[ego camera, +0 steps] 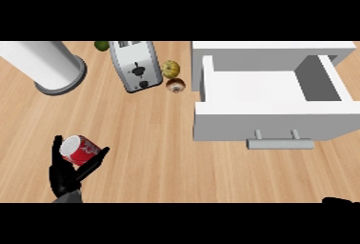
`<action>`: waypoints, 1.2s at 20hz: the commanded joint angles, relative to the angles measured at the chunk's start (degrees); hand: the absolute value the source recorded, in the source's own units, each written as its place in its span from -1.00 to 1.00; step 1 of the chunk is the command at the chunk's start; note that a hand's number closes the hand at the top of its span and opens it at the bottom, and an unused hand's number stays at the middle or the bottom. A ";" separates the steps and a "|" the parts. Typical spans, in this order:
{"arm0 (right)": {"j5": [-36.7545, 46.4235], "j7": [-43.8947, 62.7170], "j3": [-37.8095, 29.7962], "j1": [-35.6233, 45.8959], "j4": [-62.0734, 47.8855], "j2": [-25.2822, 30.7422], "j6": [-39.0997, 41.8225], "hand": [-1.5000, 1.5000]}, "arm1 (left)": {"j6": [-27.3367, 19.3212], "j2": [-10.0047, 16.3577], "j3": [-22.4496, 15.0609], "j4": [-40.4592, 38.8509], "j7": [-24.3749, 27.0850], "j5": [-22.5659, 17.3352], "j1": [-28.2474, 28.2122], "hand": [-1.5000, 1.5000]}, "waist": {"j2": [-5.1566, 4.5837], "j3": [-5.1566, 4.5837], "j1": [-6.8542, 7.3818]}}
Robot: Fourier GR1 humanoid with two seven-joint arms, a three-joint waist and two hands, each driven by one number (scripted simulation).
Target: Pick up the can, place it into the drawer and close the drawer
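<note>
The left hand (67,178) is curling its fingers around the red can (79,150), far to the left of the white drawer (267,121). The drawer is sitting open on the wooden bench (155,143). The silver toaster (135,66) is lying just left of the drawer's back. A bit of the right hand (341,200) is peeking in below the drawer.

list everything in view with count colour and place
can: one, red, lower left, in the left hand
drawer: one, white with grey handle, open, right
toaster: one, silver, top centre
cylinder: one, white on grey base, top left
green item: one, green, left of toaster
yellow item: one, yellow, between toaster and drawer
brown item: one, brown, below the yellow item
counter: one, light wood, underneath
left hand: one, black, lower left, fingers round the can
right hand: one, black, lower right corner, barely showing
</note>
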State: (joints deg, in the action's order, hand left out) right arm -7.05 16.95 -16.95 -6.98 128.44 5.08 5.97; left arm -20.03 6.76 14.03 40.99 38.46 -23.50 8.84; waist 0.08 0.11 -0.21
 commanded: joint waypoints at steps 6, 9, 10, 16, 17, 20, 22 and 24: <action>1.51 -3.87 0.18 -0.49 -0.78 -2.00 -0.03 -1.00 | 9.75 3.33 3.50 -13.83 4.96 -1.94 9.38 1.00 | -0.21 -0.17 -0.34; -1.75 -2.20 -3.75 -0.52 -1.53 1.03 1.80 -1.00 | 6.02 1.68 0.58 -4.91 2.02 -0.88 7.72 1.00 | -0.04 -0.11 -0.03; 0.35 1.22 -0.84 0.09 1.55 -0.62 -0.40 -1.00 | 6.17 0.82 0.64 -9.72 4.56 -0.05 10.26 1.00 | -0.11 -0.14 -0.18; 1.16 -0.10 -0.12 1.02 1.02 -0.51 -0.17 -1.00 | 9.60 -1.06 -5.79 -7.90 -0.96 3.55 16.36 1.00 | -0.13 -0.14 -0.87; 1.32 -0.49 -0.53 3.81 -2.51 0.98 0.13 -1.00 | 12.88 -1.09 -7.29 -9.99 -0.52 4.69 16.98 1.00 | -0.43 -0.18 -0.87; 1.88 -1.87 0.06 3.03 -2.30 -0.56 -0.44 -1.00 | 17.05 -1.59 -10.77 -11.10 -3.39 6.99 22.10 1.00 | -0.48 -0.17 -1.42; 2.42 1.11 0.30 3.89 -1.00 0.37 -1.02 -1.00 | 17.97 -0.93 -10.98 -10.74 -6.47 7.03 25.56 1.00 | -0.28 -0.16 -0.82; 1.56 -2.69 -0.31 -0.61 -0.45 -1.27 0.56 -1.00 | 18.55 -0.28 -10.71 -11.12 -6.45 7.41 25.92 1.00 | -0.18 -0.12 -0.71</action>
State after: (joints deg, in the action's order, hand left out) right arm -5.42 17.12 -17.30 -4.90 128.13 5.00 5.47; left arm -3.32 5.92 4.44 30.92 34.75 -17.29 30.23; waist -0.15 -0.05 -1.03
